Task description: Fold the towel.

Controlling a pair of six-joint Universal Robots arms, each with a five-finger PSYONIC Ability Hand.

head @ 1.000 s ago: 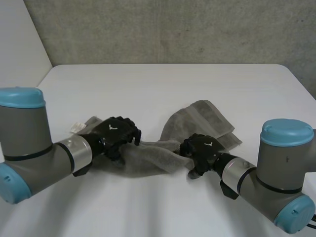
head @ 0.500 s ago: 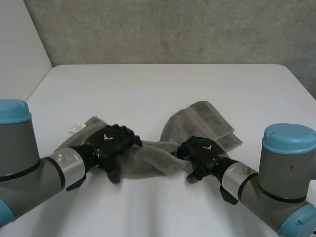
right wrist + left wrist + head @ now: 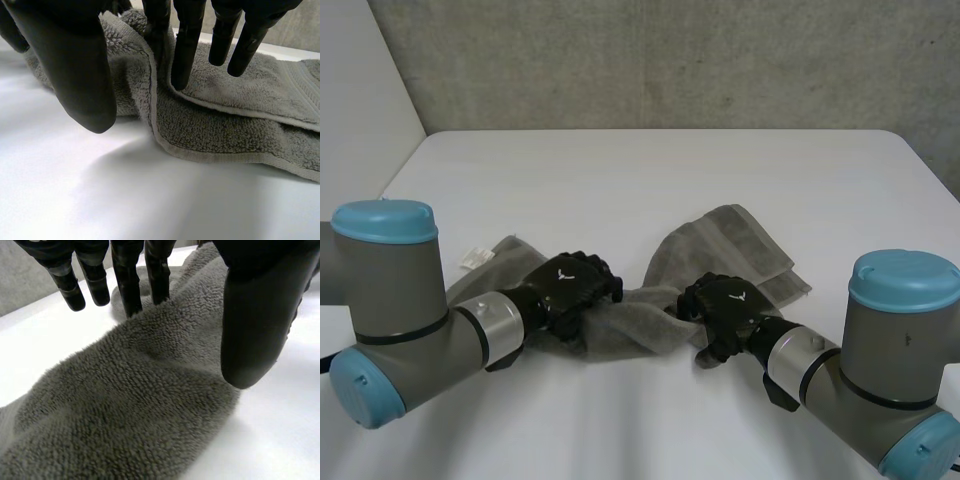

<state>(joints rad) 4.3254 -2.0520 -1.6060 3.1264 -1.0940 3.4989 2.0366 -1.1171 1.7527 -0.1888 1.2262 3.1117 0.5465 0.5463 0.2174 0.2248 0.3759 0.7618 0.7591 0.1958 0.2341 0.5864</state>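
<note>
The grey towel (image 3: 725,240) lies bunched on the white table (image 3: 650,170), stretched between both hands. The left hand (image 3: 565,282) straddles its middle, straight fingers (image 3: 127,287) touching the pile, thumb apart. The right hand (image 3: 725,300) pinches a raised fold of its hemmed edge between thumb and fingers.

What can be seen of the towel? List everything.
The towel is grey terry cloth with a looped pile and a flat stitched hem. It lies crumpled on the white table, gathered into a narrow bunch in the middle and wider at both ends. The end at the robot's right is folded over itself. A small white tag sticks out at the other end. The left hand rests straight fingers on the bunch. The right hand is on it too, beside a raised fold.
</note>
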